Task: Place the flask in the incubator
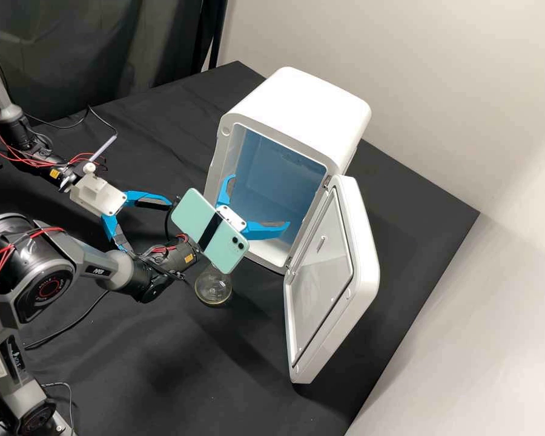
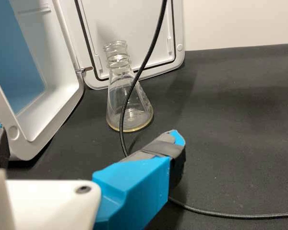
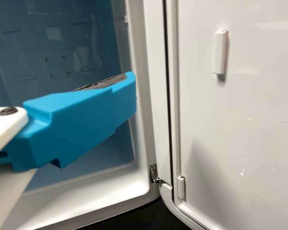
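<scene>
The flask (image 1: 213, 287) stood upright on the tabletop (image 1: 163, 345) before the open incubator (image 1: 297, 109), ungrasped — left hand (image 1: 148, 225) spread wide and empty, right hand (image 1: 257, 203) likewise wide at the chamber mouth — so a low pass by the right arm (image 1: 112, 269) overhead might well topple it.

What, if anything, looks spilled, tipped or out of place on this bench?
Nothing is spilled or tipped: the flask stands upright on the bench before the open incubator. One oddity: a loose black cable trails across in front of the flask, where it could snag.
</scene>
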Tool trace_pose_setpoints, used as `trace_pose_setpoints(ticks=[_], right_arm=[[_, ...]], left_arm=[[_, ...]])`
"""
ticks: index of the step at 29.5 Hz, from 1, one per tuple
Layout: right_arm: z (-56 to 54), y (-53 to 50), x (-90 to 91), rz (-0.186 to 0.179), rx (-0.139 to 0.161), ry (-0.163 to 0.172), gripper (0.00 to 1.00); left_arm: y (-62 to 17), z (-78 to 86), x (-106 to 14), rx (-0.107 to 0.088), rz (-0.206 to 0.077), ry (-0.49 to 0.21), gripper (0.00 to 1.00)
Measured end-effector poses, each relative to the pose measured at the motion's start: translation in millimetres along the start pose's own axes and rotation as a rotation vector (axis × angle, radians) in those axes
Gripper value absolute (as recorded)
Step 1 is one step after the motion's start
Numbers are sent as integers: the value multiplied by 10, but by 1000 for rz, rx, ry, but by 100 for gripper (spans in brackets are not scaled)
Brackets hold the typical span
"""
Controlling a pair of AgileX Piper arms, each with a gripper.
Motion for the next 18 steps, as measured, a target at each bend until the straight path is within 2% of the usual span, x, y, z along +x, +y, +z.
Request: trace_pose_setpoints(ticks=[3,8,18], right_arm=[[78,14,-46,5,15,-22,100],[196,32,-190,-1,26,-44,100],[246,15,-481,-31,0,-9,100]], left_arm=[[1,-12,-1,-7,0,4,100],[13,-11,-5,-7,4,3,100],[16,-10,-6,-7,5,3,100]])
